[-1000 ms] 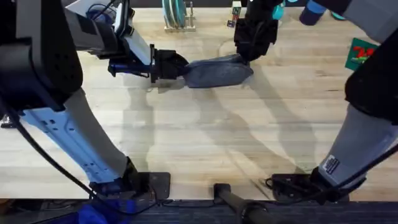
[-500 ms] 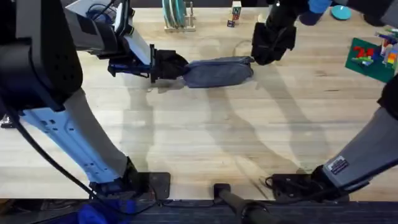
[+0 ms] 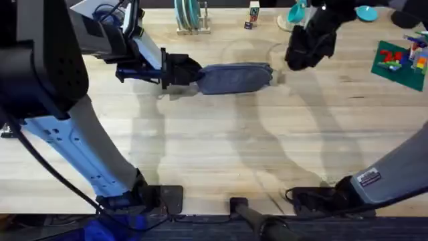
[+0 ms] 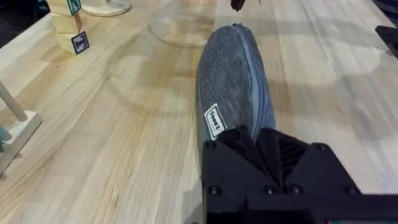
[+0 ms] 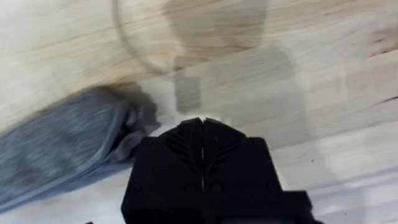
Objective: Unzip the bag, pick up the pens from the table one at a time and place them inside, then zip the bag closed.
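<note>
The blue-grey bag [image 3: 235, 77] lies lengthwise at the back middle of the table [image 3: 214, 154]. My left gripper [image 3: 190, 71] is shut on the bag's left end. In the left wrist view the bag [image 4: 235, 87] stretches away from the black fingers [image 4: 258, 142] clamped on its near end, with a white label beside them. My right gripper [image 3: 305, 52] hovers to the right of the bag's other end, apart from it. In the right wrist view its fingers [image 5: 202, 132] are pressed together with nothing between them, and the bag's end [image 5: 74, 149] lies off to one side. The pens are out of view.
Along the back edge stand a rack of teal discs [image 3: 190, 16], small blocks [image 3: 252, 13], a teal cup [image 3: 296, 12] and a teal dish [image 3: 366, 12]. A green plate with toy bricks [image 3: 400, 59] lies at the right. Wooden blocks [image 4: 67, 25] sit near the bag.
My right gripper has moved right, away from the bag's right end. The left gripper and the bag have stayed put.
</note>
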You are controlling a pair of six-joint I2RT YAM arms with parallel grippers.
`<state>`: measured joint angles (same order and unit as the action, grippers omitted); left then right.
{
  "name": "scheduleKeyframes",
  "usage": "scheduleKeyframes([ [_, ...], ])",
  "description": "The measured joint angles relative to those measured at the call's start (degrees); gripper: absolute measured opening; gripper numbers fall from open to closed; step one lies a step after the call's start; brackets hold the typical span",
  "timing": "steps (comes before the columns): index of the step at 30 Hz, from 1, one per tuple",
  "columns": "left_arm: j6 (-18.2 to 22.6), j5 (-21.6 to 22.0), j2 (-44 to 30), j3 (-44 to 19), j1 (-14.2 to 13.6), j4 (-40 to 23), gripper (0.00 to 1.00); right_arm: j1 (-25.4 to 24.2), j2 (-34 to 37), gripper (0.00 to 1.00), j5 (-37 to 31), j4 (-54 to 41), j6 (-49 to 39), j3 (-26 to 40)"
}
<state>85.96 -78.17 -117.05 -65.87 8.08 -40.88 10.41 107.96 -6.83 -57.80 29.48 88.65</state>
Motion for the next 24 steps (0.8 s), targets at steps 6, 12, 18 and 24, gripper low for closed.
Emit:
scheduleKeyframes([
  [6,-0.27,0.02,0.0,0.0,0.0,0.0,0.042,-2.19,0.0,0.032,1.6,4.52,-1.43,-4.5],
  [12,-0.27,0.02,0.0,0.0,0.0,0.0,0.042,-2.37,0.0,0.032,3.22,6.48,-2.81,-5.93],
  [18,-0.26,0.02,0.0,0.0,0.0,0.0,0.058,-2.36,0.0,0.032,4.65,7.04,-3.83,-5.95],
  [24,-0.54,0.03,0.0,0.0,0.11,0.09,0.623,-2.36,0.0,0.273,5.1,7.13,-4.03,-5.95],
])
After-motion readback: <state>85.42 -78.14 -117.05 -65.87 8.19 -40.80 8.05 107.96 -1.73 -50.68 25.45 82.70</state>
